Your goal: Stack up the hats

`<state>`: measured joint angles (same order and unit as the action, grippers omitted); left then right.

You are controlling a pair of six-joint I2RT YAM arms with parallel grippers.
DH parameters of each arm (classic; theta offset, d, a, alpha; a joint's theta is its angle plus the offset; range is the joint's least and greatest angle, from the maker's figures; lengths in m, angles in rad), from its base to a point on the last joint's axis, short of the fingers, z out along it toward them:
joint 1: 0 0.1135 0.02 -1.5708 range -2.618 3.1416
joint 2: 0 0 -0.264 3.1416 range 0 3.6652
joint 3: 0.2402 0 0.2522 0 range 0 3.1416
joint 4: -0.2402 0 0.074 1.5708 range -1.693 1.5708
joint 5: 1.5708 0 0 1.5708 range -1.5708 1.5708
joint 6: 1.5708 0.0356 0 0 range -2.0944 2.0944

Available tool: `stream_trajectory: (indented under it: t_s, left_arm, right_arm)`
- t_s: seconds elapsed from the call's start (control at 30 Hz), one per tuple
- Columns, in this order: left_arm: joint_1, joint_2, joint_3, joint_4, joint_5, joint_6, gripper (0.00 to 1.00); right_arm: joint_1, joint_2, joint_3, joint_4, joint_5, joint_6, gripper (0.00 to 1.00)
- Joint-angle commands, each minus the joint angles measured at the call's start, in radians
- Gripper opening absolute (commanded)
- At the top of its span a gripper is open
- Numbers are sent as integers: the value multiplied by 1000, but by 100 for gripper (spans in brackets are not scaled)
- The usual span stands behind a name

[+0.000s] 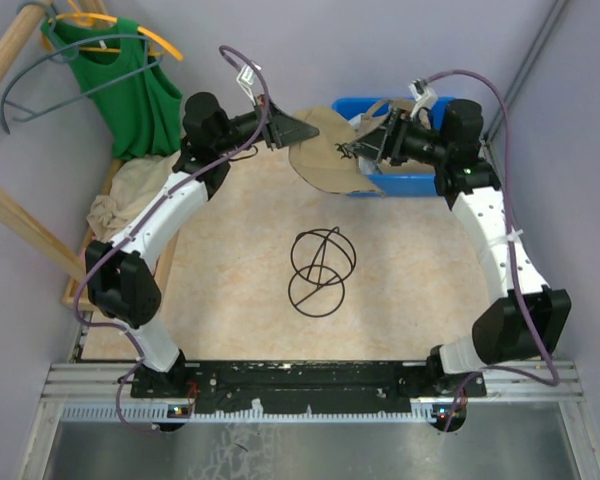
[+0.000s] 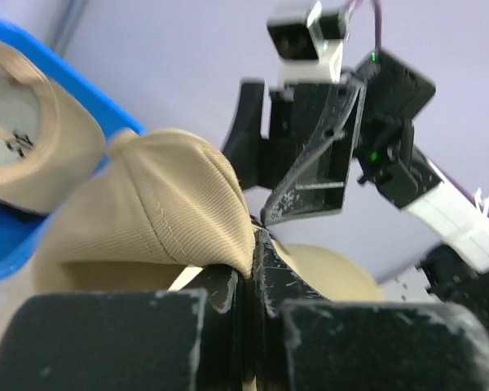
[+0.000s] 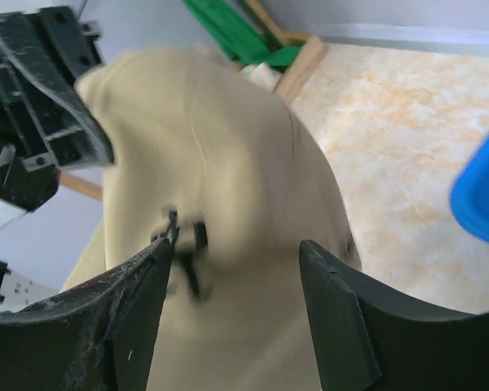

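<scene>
A tan hat point(image 1: 325, 158) hangs above the far middle of the table between my two grippers. My left gripper point(image 1: 292, 130) is shut on a fold of its fabric, and in the left wrist view the tan hat point(image 2: 163, 204) is pinched at the tips of the left gripper point(image 2: 254, 244). My right gripper point(image 1: 365, 150) is open. In the right wrist view the right gripper point(image 3: 236, 269) stands with its fingers apart just in front of the tan hat point(image 3: 228, 155) and its dark logo. A second tan hat point(image 2: 33, 155) lies in the blue bin point(image 2: 8, 244).
The blue bin point(image 1: 410, 182) stands at the back right under the right arm. A dark wire-frame sphere point(image 1: 320, 270) sits mid-table. A green garment point(image 1: 130, 85) hangs on a wooden rack at back left, with a beige cloth point(image 1: 125, 195) below it.
</scene>
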<state>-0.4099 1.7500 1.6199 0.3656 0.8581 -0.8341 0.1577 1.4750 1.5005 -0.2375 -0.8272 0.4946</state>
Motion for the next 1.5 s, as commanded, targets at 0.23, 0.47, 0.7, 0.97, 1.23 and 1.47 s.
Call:
stream_trajectory:
  t_s: [0.23,0.47,0.7,0.97,1.23,1.47]
  left_arm:
    - [12,-99,7,108,-277,111,0]
    - [11,-106,-6,160,-271,96,0]
    - [7,-113,-22,177,-266,85,0]
    - [6,-125,-37,183,-263,79,0]
    - [6,-149,-83,181,-257,87,0]
    - [6,-135,-91,177,-254,88,0]
  right_arm:
    - [-191,-259,-305,307,89,673,61]
    - [-181,-222,-421,471,6,938,59]
    - [-127,-145,-463,656,28,1043,59]
    - [-52,-30,-378,751,68,1077,60]
    - [-18,64,-266,764,59,1070,54]
    - [24,110,-235,807,33,1102,0]
